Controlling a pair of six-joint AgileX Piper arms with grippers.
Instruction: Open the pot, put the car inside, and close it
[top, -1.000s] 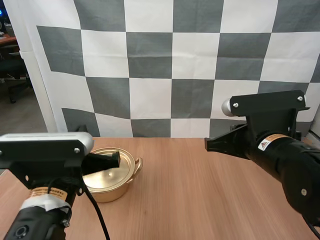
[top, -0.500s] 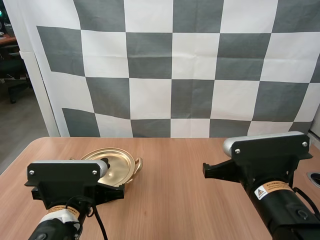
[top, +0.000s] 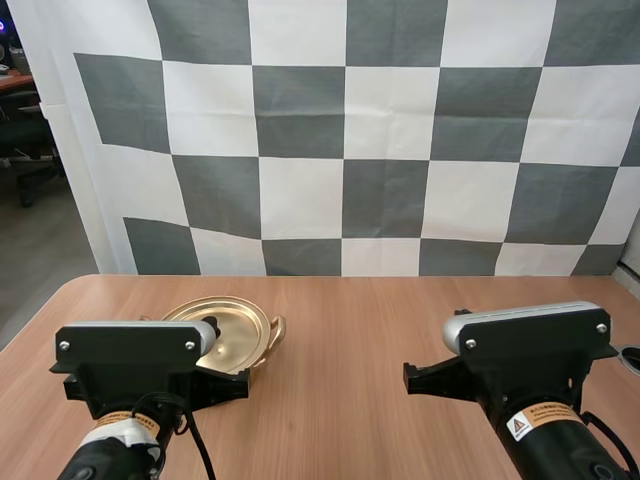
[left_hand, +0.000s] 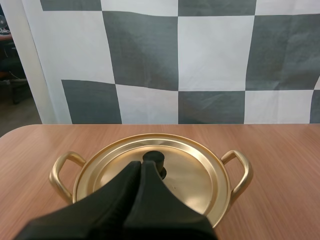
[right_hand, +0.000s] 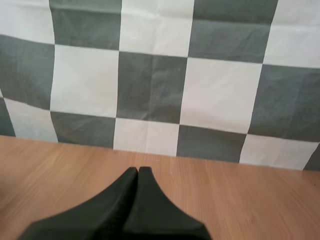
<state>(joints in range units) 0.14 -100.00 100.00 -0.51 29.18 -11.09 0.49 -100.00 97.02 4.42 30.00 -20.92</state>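
A golden pot (top: 262, 340) with two loop handles stands on the wooden table at the left, its golden lid (left_hand: 200, 172) on it. The lid carries a black knob (left_hand: 154, 158). My left gripper (left_hand: 140, 166) is shut, its fingers together as one dark wedge, the tips just short of the knob and above the lid. In the high view the left arm's body (top: 135, 365) covers the near part of the pot. My right gripper (right_hand: 138, 171) is shut on nothing above bare table, at the right (top: 412, 378).
The wooden table (top: 350, 330) spreads between the two arms. Its rounded left corner (top: 70, 285) lies behind the pot. A small round fitting (top: 630, 355) sits at the table's right edge.
Both arms have dropped. The left gripper, which reached over the lid, now sits lower above it; the right arm sank less.
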